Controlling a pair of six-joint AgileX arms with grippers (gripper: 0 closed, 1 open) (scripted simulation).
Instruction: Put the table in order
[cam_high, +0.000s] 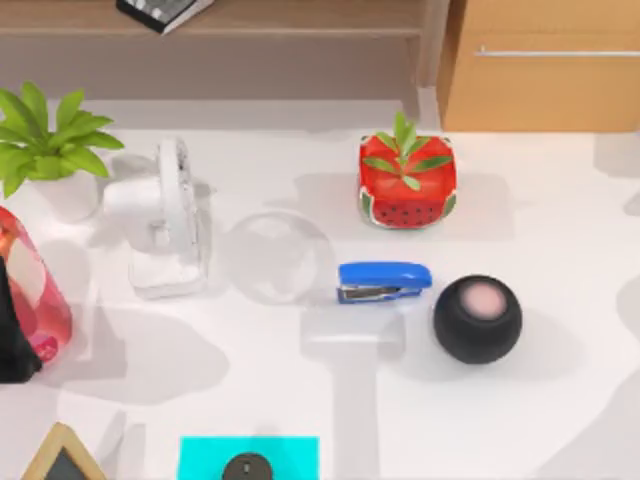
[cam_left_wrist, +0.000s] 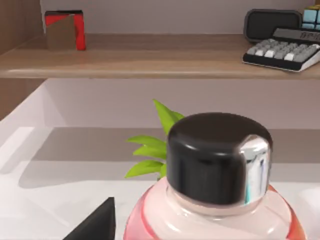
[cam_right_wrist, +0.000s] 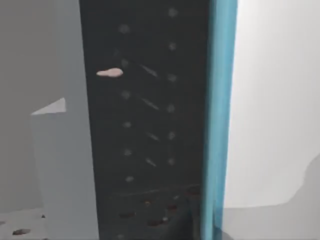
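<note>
From above, the table (cam_high: 560, 330) is the broad white top that spreads across nearly the whole view, with a wooden shelf (cam_high: 300, 18) and a light-wood cabinet (cam_high: 545, 70) along its far edge. At the far left stands a potted plant (cam_high: 45, 150). Below it, at the left edge, lies a pink bottle (cam_high: 30, 285) with a dark shape against its lower end. A white desk fan (cam_high: 168, 220) stands near the plant, and a clear glass ball (cam_high: 278, 258) sits just beside the fan. A blue stapler (cam_high: 384, 281) lies next to the ball, a black round speaker (cam_high: 477, 318) just to its right. Behind the stapler is a red watermelon-patterned pot (cam_high: 407, 180) with green leaves. At the near edge lies a cyan pad (cam_high: 248, 455) with a small dark disc on it, and a wood-framed corner (cam_high: 62, 455) shows further left.

The left wrist view looks at the bottle's black cap (cam_left_wrist: 219, 157) from close by, green leaves behind it. One dark finger (cam_left_wrist: 95, 222) of the left hand shows beside the bottle; I cannot tell whether the hand is apart or together. On the shelf sit a red block (cam_left_wrist: 65, 30) and a calculator (cam_left_wrist: 282, 50).

The right wrist view shows a dark dotted panel (cam_right_wrist: 147, 125) with a blue edge strip (cam_right_wrist: 220, 110) beside a white surface
</note>
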